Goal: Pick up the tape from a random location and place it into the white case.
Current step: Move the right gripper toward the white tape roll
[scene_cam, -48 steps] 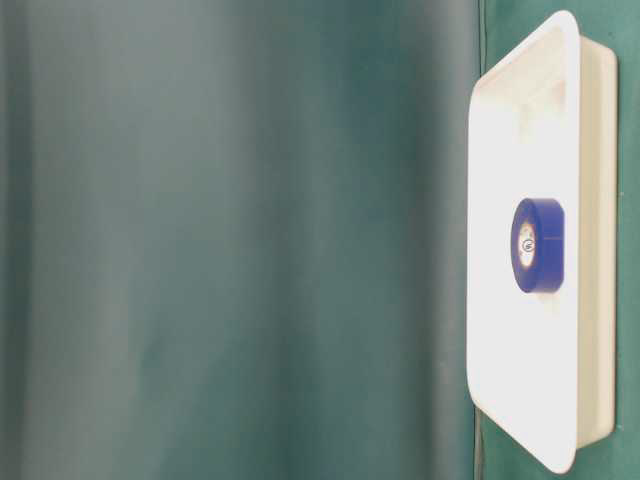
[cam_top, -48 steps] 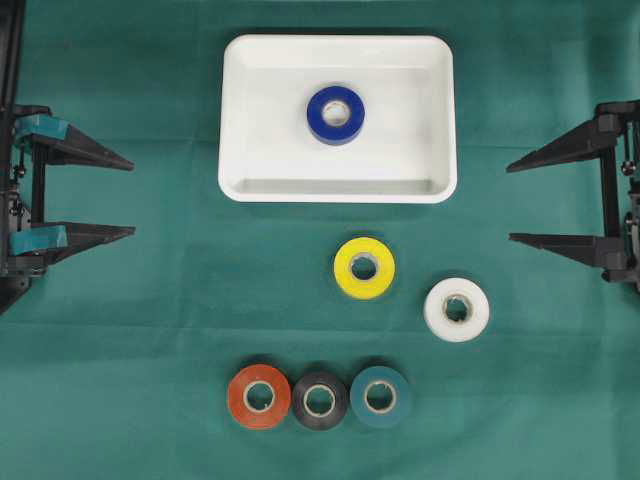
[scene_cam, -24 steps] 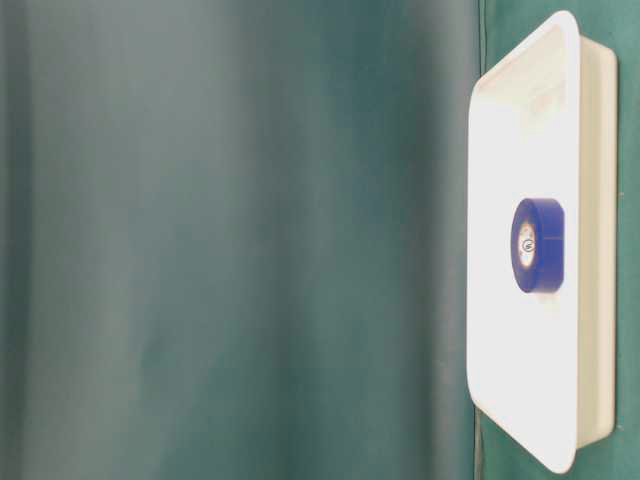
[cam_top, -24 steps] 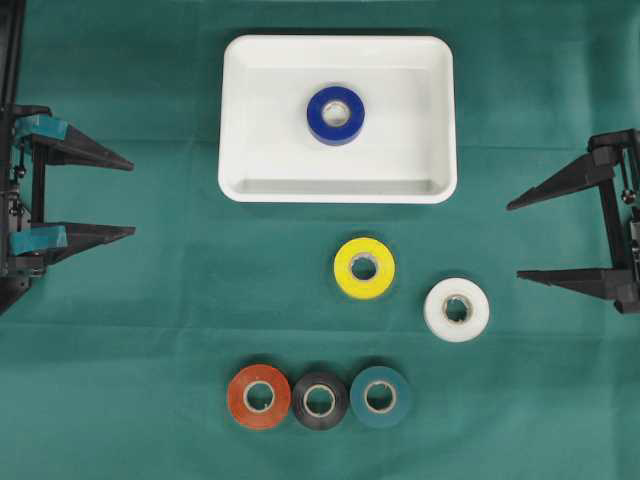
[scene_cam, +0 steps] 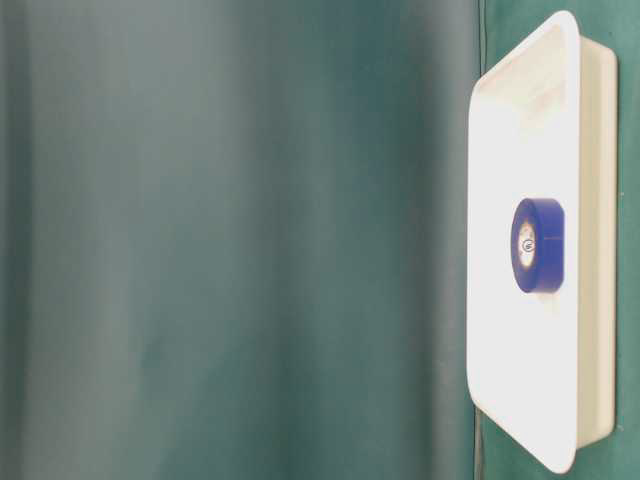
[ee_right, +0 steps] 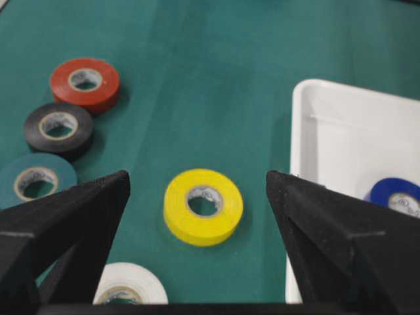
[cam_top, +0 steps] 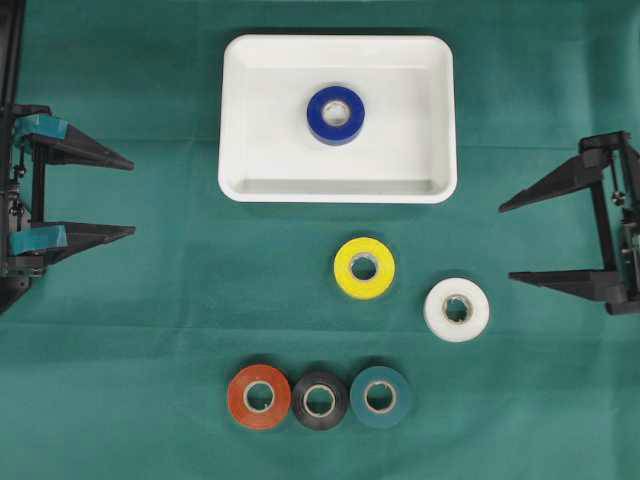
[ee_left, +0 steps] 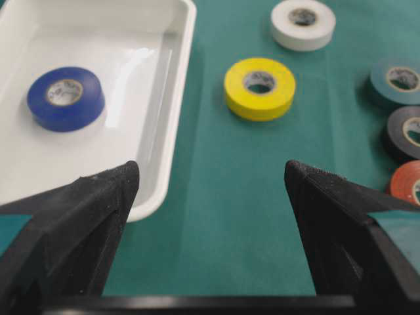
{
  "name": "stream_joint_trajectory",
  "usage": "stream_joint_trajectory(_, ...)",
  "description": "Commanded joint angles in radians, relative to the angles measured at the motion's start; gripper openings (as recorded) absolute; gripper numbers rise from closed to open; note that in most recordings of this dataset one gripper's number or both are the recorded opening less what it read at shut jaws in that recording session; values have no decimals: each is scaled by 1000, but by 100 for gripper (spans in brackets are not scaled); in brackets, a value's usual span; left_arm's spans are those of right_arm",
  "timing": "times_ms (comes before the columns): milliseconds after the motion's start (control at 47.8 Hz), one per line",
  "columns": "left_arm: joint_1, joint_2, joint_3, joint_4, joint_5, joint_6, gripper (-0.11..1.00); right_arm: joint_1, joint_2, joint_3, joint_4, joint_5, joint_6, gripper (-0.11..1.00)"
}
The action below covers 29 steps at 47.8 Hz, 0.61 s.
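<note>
Yellow tape (cam_top: 364, 268) lies on the cloth left of the wide-open, empty right end effector (cam_top: 505, 243).

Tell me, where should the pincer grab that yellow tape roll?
Probably from straight above, one finger on each side of the yellow roll's outer wall. It lies flat on the green cloth, hole up, apart from the other rolls, so both sides are free.

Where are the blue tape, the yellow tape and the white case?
blue tape (cam_top: 336, 115), overhead view, on its top ring face.
yellow tape (cam_top: 364, 268), overhead view, on its top ring face.
white case (cam_top: 438, 120), overhead view, on a bare part of its floor near the right wall.
</note>
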Motion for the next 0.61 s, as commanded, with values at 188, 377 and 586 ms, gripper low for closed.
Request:
stream_joint_trajectory(188, -3, 5, -14, -2, -9, -2, 90, 2, 103, -94, -2, -3, -5, 92)
stream_joint_trajectory(377, -2, 3, -14, -2, -6, -2, 90, 2, 101, -97, -3, 9, 0, 92)
stream_joint_trajectory(586, -3, 5, -12, -2, -6, -2, 90, 2, 130, -109, 3, 83, 12, 92)
